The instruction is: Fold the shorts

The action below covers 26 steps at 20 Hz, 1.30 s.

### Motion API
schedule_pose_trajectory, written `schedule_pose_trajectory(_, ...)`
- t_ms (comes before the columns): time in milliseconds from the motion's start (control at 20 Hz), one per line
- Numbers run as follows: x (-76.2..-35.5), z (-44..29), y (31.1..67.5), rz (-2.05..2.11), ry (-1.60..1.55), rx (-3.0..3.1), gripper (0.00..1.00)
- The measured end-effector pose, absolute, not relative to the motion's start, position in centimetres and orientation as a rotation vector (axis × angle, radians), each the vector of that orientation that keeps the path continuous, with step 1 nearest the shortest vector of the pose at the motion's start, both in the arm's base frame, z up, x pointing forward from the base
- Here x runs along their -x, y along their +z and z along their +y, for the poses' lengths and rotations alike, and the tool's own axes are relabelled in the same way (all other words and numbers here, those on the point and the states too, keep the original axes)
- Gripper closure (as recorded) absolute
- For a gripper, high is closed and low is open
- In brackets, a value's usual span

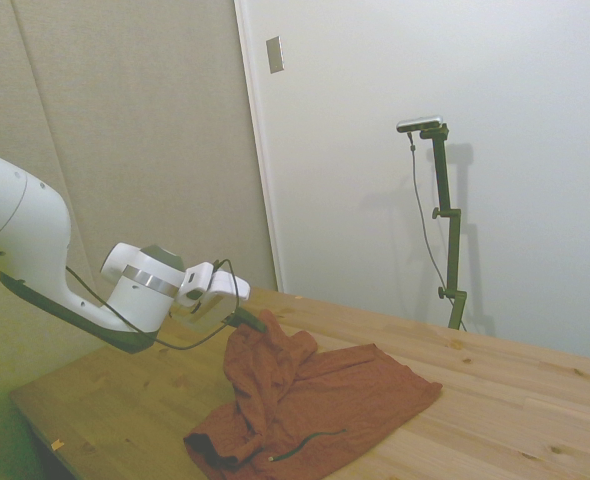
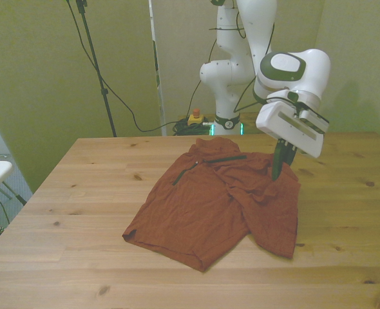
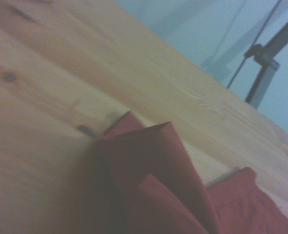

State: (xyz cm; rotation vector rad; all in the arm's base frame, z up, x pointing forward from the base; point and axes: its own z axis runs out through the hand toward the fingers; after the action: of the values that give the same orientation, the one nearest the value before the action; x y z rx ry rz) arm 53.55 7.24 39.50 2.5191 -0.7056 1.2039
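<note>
Jaws clenched on a corner of the shorts, lifting it off the wooden surface.

In the front view the rust-orange shorts lie spread over the middle of the surface, with their edge at the front view's right pulled up into a peak where the dark fingers pinch the cloth. The side view shows the same raised fold hanging from the jaws while the remaining fabric rests flat, a thin dark pocket zip showing near its near edge. The wrist view shows a blurred folded corner of cloth raised above the bare wood.
</note>
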Motion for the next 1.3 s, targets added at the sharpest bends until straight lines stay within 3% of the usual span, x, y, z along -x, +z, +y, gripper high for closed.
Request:
schedule_pose_trajectory(600, -56.0, -3.1, 45.5, -0.942, 1.199, -2.45, 1.0)
schedule_pose_trajectory(1000, -59.2, -10.3, 44.2, -1.07, 1.108, -2.398, 1.0)
schedule_pose_trajectory(1300, -60.1, -16.1, 45.3, -1.2, 1.053, -2.417, 1.0)
